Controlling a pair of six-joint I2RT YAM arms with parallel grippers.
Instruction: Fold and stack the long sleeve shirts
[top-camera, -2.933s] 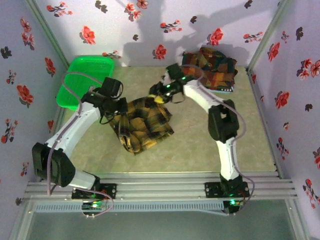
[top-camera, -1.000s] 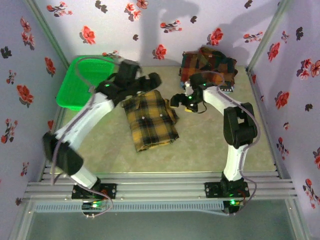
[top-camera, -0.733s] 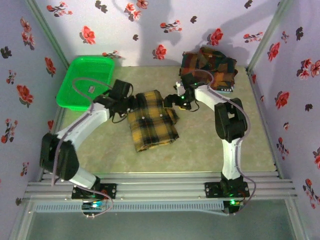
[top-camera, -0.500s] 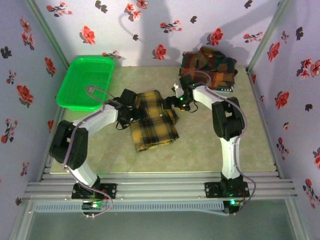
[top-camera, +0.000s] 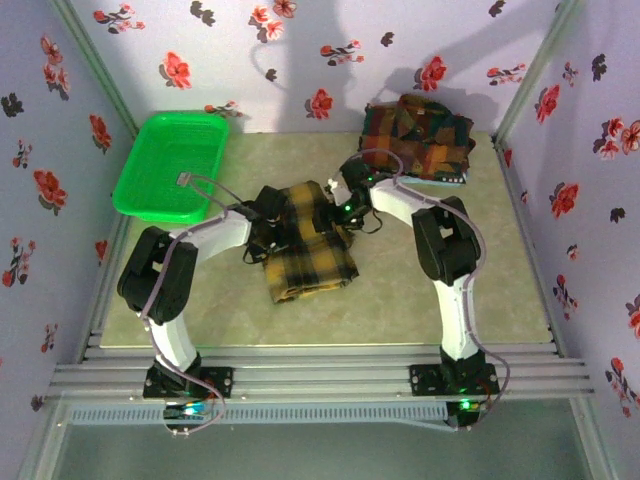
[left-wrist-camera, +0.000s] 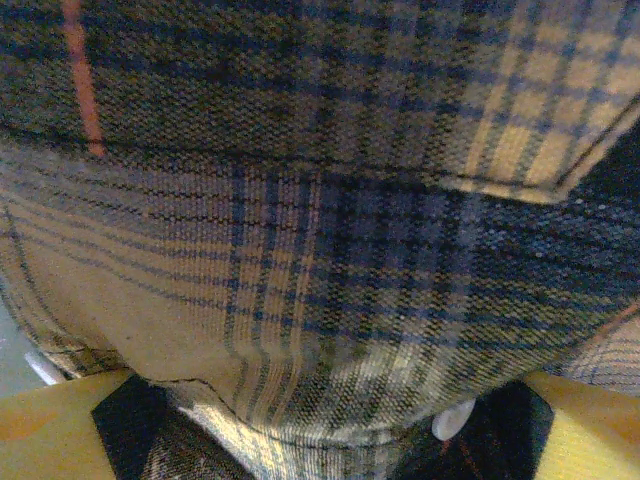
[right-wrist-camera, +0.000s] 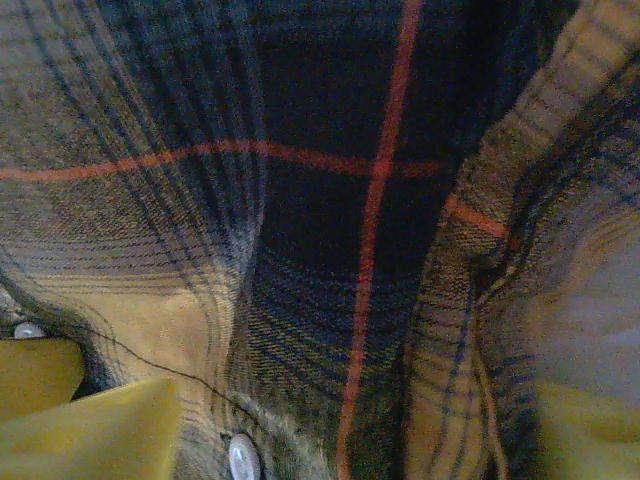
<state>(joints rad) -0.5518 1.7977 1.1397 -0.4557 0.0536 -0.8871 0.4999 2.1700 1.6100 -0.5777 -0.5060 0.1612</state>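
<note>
A mustard-yellow and black check shirt (top-camera: 310, 250) lies folded in the middle of the table. My left gripper (top-camera: 272, 228) is low at its left edge. In the left wrist view my left gripper (left-wrist-camera: 330, 400) has its yellow fingers (left-wrist-camera: 60, 435) wide apart, with the shirt's cloth (left-wrist-camera: 300, 250) bulging between them. My right gripper (top-camera: 335, 213) is down on the shirt's far right corner. In the right wrist view my right gripper (right-wrist-camera: 360, 420) has its fingers (right-wrist-camera: 90, 425) apart, with a fold of plaid (right-wrist-camera: 330, 250) between them. More folded shirts (top-camera: 420, 135) in red, orange and dark green check lie at the back right.
A green plastic basket (top-camera: 170, 165) sits at the back left, close behind my left arm. Flowered walls close in the table on three sides. Bare tabletop (top-camera: 430, 300) stretches in front and to the right of the yellow shirt.
My left gripper came down at the yellow shirt's left edge. My right gripper moved left onto the shirt's far right corner and its fingers have widened. The shirt stays folded.
</note>
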